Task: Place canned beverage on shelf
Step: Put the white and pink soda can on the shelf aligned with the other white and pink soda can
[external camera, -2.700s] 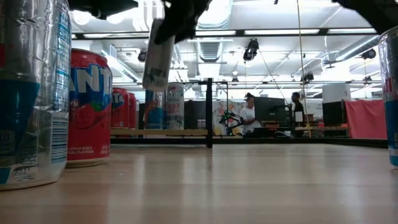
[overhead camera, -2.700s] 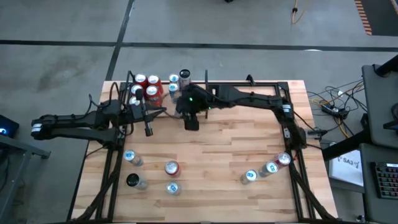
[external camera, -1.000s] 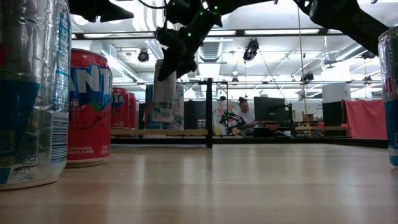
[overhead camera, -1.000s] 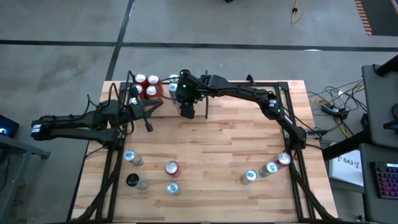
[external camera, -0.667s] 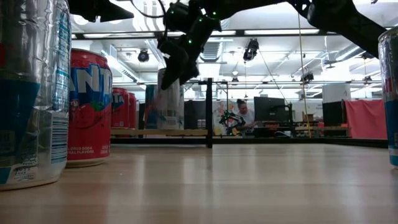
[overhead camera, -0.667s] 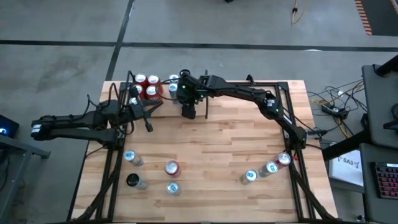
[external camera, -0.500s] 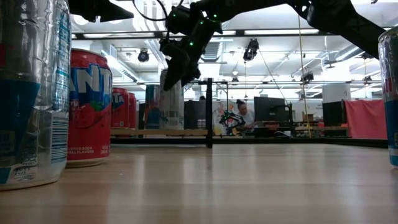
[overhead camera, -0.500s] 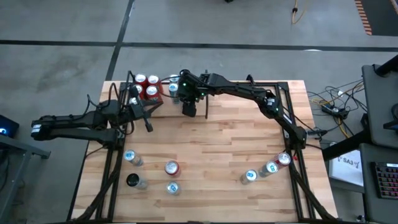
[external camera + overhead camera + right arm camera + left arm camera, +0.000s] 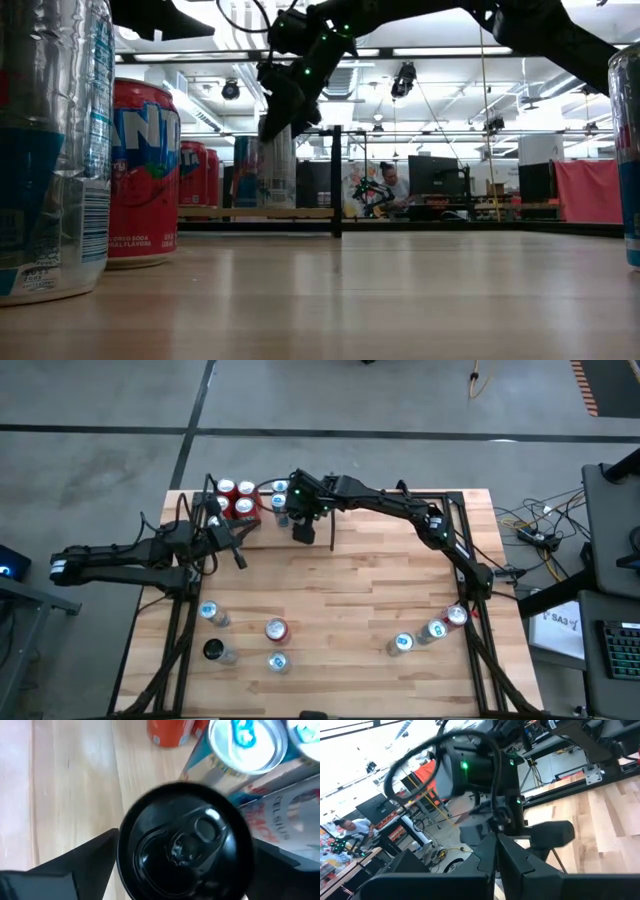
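right tool (image 9: 292, 503) reached over shelf (image 9: 262, 491), fingers apart around black-topped can (image 9: 184, 841)

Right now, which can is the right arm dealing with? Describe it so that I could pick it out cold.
Go to the shelf at the table's far left corner, where the red cans stand. The can sits at the group's right end, between the right gripper jaws. Its lid is black; the neighbouring silver cans have blue tabs.

Right arm is stretched long across the far side, its wrist bent down and the right tool (image 9: 291, 500) hanging at the far left-centre, fingers (image 9: 75, 862) spread wide. Left arm is held high at the left edge, reaching inward, with the left tool (image 9: 238, 556) pinched fully closed, fingers (image 9: 515, 862) pressed together.
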Available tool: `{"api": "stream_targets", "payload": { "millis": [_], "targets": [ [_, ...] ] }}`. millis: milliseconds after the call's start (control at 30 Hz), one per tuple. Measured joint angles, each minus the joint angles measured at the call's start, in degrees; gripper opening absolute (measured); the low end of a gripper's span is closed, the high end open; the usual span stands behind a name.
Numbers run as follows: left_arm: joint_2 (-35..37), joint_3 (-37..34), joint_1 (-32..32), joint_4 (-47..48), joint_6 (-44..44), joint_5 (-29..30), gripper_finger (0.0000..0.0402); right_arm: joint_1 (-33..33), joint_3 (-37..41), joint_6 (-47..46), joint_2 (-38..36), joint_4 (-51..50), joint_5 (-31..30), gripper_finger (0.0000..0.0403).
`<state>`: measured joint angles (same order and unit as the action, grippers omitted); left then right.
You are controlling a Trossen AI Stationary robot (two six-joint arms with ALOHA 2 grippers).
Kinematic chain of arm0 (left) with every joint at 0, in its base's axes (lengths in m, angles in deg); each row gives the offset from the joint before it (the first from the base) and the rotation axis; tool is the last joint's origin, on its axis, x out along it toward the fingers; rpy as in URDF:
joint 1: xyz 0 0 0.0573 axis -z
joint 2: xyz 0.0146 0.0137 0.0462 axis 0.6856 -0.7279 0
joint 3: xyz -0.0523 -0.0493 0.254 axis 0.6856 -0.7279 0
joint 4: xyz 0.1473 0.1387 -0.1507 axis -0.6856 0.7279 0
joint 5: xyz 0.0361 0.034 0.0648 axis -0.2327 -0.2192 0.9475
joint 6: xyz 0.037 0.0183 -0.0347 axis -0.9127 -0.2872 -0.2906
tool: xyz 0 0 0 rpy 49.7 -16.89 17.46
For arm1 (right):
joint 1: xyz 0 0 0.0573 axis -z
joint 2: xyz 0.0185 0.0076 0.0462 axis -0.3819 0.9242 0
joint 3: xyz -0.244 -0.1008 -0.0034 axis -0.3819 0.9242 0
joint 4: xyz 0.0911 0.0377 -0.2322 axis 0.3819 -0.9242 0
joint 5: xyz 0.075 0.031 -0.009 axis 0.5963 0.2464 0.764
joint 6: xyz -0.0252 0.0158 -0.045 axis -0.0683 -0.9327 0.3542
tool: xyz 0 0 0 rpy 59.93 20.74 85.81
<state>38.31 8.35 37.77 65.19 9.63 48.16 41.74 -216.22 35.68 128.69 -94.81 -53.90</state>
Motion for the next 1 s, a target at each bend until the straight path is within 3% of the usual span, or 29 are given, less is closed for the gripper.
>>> {"api": "stream_targets", "payload": {
  "millis": [367, 800, 900, 1000],
  "targets": [
    [0.0, 0.0, 0.0, 0.2, 0.0, 0.1, 0.0000, 0.0, -0.3, 0.2, -4.3, 0.2, -3.4, 0.0333],
    [0.0, 0.0, 0.0, 0.3, 0.0, 0.1, 0.0000, -4.6, -0.2, -0.8, -7.3, 0.0, -0.1, 0.0323],
    [0.0, 0.0, 0.0, 0.9, 0.0, 0.1, 0.0000, -5.8, -0.1, 0.1, -6.8, -0.9, 0.2, 0.0297],
    [0.0, 0.0, 0.0, 1.1, 0.0, 0.1, 0.0000, -6.0, 0.0, -1.1, -6.1, -2.6, 0.3, 0.0244]
  ]
}}
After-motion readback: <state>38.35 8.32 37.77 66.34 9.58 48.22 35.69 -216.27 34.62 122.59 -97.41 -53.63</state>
